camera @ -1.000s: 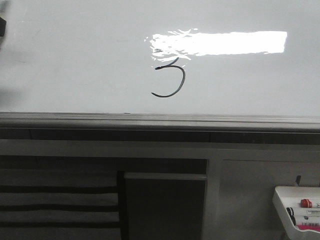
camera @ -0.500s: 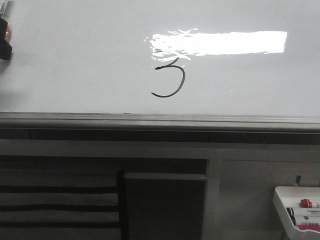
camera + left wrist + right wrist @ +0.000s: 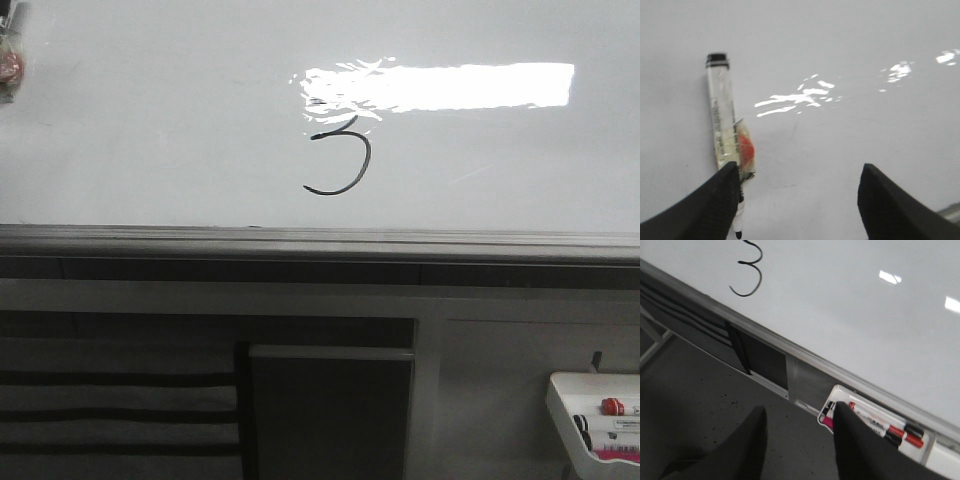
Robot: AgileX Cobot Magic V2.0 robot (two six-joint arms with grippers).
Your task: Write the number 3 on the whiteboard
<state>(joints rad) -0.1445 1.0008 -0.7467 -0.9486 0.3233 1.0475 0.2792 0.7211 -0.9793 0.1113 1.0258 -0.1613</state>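
**Digit 3 standing on the board, both claws spread**

You are looking at the whiteboard [image 3: 150, 120], which is filling the upper half of the front view, with a bright rectangular light reflection [image 3: 440, 86] glaring near its centre toward 1 o'clock. Its grey metal edge rail [image 3: 320, 240] is running straight across the view below the white surface. Under the rail, a dark panel [image 3: 330, 415] is sitting toward 6 o'clock.

The number 3 [image 3: 340, 155] is sitting on the board just below the left end of the reflection, near the middle of the front view, its top curve running up into the lower fringe of the glare and its big lower curve ending well above the rail. In the right wrist view you are seeing the same digit [image 3: 747, 270] at the frame edge, partly cut off.

The small white marker tray [image 3: 570, 400] is hanging at 5 o'clock in the front view, below the rail, with markers [image 3: 612, 407] lying in it.

Your left gripper [image 3: 797, 200] is standing wide open, its two dark fingers [image 3: 715, 205] well apart over the board. A clear-barrelled marker [image 3: 722, 115] with a black cap and a red blob taped to it is showing along the inner side of one finger; you cannot tell whether it is fastened there, or how.

Your right gripper [image 3: 800, 440] is also standing open with nothing between its fingers, hanging over the dark speckled floor [image 3: 695, 400] with the tray [image 3: 837, 390] just beyond one fingertip.
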